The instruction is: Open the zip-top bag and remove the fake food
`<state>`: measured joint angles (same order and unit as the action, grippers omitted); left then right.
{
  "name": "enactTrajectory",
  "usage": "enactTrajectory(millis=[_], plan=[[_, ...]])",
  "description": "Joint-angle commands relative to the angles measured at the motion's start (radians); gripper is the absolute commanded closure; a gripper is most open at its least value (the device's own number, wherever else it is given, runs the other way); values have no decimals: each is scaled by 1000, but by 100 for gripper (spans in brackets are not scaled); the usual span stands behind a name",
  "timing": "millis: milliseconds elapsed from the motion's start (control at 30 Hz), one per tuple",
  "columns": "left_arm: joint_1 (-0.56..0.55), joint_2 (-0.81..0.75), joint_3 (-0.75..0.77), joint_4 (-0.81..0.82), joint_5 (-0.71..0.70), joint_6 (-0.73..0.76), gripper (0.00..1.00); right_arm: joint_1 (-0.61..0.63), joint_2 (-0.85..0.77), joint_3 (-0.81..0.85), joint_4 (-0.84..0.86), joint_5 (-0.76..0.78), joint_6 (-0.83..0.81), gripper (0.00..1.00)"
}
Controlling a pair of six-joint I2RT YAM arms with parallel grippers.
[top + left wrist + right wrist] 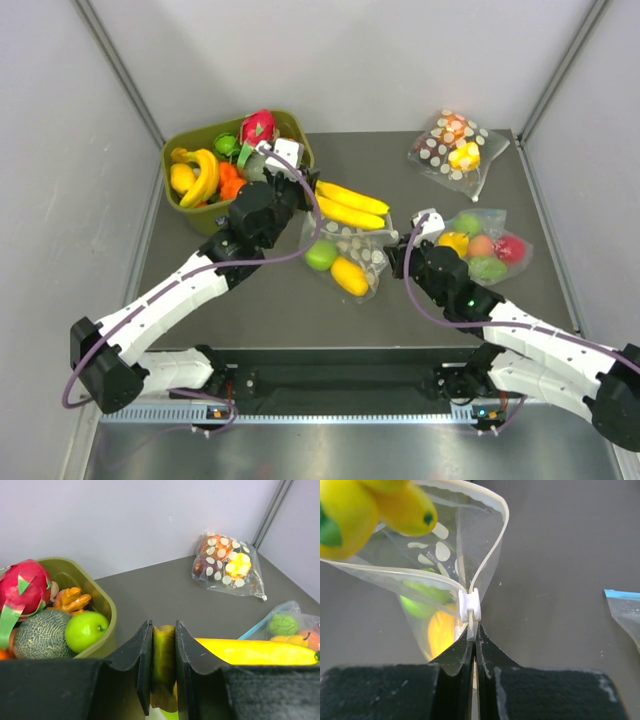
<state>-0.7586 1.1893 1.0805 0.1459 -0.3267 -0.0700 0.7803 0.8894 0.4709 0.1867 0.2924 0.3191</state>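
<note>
The dotted zip-top bag [352, 250] lies mid-table with its mouth open, holding a green apple [321, 255] and a yellow lemon-like fruit [349, 275]. My left gripper [306, 190] is shut on the stem of the yellow banana bunch [350, 205], which is held up in the air over the bag's open mouth. In the left wrist view the fingers [145, 655] clamp the stem [163, 650], and the bananas [250, 651] stretch to the right. My right gripper [474, 635] is shut on the bag's zip strip just below the white slider [470, 605]; in the top view the right gripper [392, 258] is at the bag's right edge.
An olive bin [190, 215] at the back left holds a pink dragon fruit [258, 126], another banana bunch and other toy food. A dotted bag with orange and yellow pieces [455, 145] lies at the back right. A plain clear bag of fruit [485, 245] lies right of my right gripper.
</note>
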Motion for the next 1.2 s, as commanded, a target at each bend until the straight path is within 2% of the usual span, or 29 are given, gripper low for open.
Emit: enactTrajectory(millis=[0,300,467,633,900,1167], plan=[[7,27,70,86,31,-30,100,-9,5,8,31,-32,17,100],[131,39,136,135,55,-114,100,-9,-49,17,-10,-35,8,100],[255,9,105,100,-32,-100,100,-9,-75,17,-27,-32,3,100],[338,35,56,95,-182,-1,100,-9,-86,23,-33,-45,-5,100],[482,130,79,80,-236,39,100,-9,-106,25,-53,-53,-12,100],[501,211,39,138,-204,32,100,-9,-90,20,-49,-55,-14,100]])
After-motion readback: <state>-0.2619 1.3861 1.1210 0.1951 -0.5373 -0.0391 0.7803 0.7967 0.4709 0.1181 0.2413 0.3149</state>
